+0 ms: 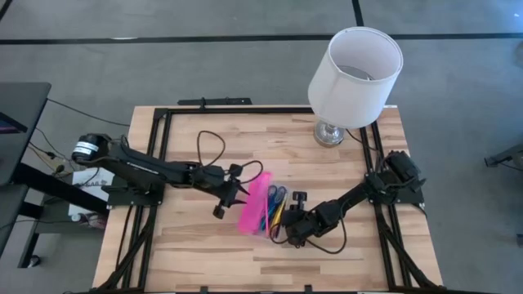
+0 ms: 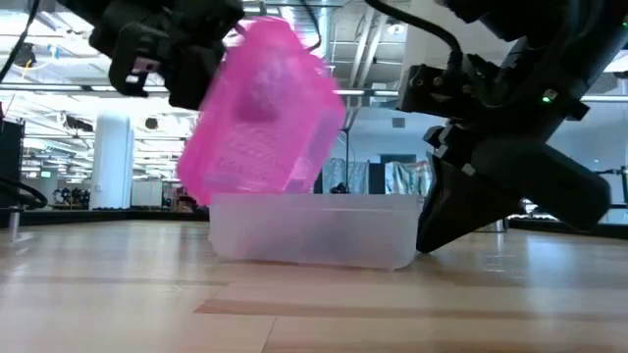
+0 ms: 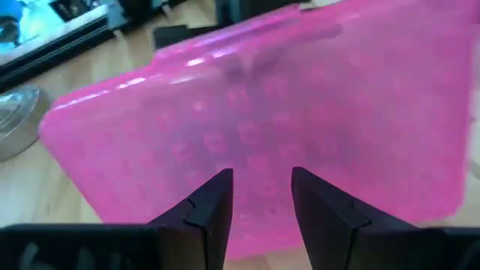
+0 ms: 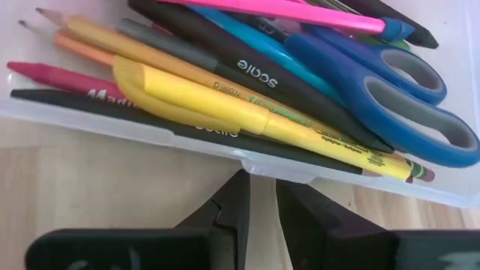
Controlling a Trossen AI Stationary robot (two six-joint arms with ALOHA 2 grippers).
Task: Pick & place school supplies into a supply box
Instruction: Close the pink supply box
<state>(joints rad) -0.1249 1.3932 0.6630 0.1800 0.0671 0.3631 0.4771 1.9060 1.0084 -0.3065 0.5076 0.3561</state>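
Planks of pale wood make up the table (image 1: 196, 253) seen from above, framed by black rails, with a white drum-shaped lamp (image 1: 354, 72) on a shiny metal foot at about one o'clock from the centre. Near the middle lies the clear plastic box (image 1: 274, 214), its bright pink lid (image 1: 253, 202) tipped up on edge along its nine o'clock side; the left gripper (image 1: 231, 193) sits just beside that lid at nine o'clock, and the right gripper (image 1: 292, 222) is at the box's four o'clock edge. Pens and blue-handled scissors (image 1: 277, 194) show inside the box. From table height, the frosted, round-cornered box (image 2: 312, 231) rests flat on the wood, the pink lid (image 2: 260, 110) leaning open above it at eleven o'clock with a dimpled pattern on its face, and a dark gripper at either side. The left wrist view is filled by the textured pink lid (image 3: 270, 112); the left gripper (image 3: 262, 196) has its fingers parted, nothing between them, tips close against the lid. The right wrist view shows the scissors (image 4: 390, 97), a yellow pencil (image 4: 262, 112), an orange pencil (image 4: 90, 37), a red pencil (image 4: 52, 79), black pens (image 4: 247, 71) and a pink pen (image 4: 300, 11) heaped in the box (image 4: 112, 124), while the right gripper (image 4: 262, 199) has its fingers narrowly apart, holding nothing, at the box's rim.
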